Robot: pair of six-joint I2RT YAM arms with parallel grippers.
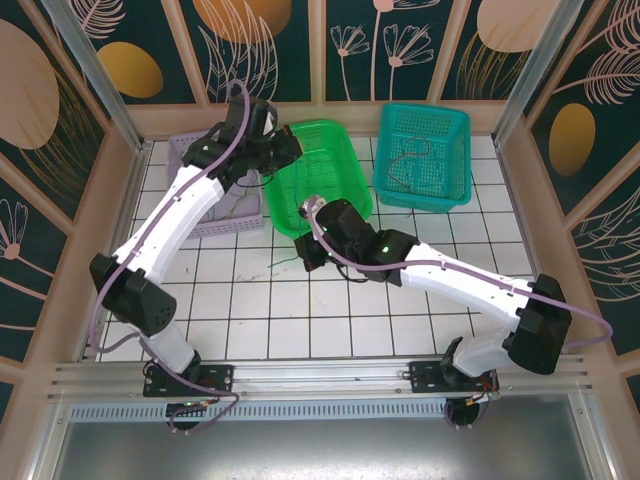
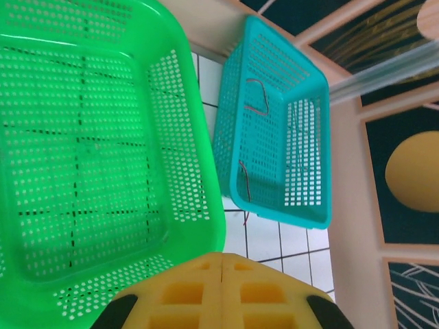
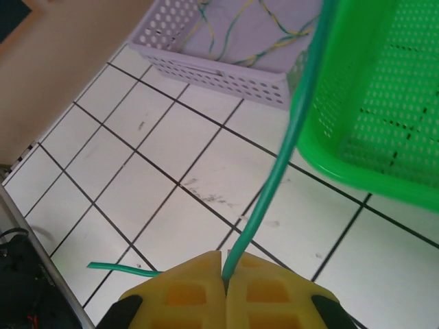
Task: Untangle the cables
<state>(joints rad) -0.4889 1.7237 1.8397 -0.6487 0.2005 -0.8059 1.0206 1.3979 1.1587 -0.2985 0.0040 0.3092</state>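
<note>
A green cable rises taut from between the yellow fingers of my right gripper, which is shut on it high over the white tiles; its short tail trails off to the left. From above, the right gripper sits just below the green basket. Yellow and green cables lie tangled in the lavender basket. Reddish-brown cables lie in the teal basket. My left gripper hangs over the green basket's edge, its jaws pressed shut with the green cable running up to them.
The three baskets stand in a row along the back of the tiled table, lavender left, green middle, teal right. Beige walls and metal posts box the table in. A metal rail runs along the near edge.
</note>
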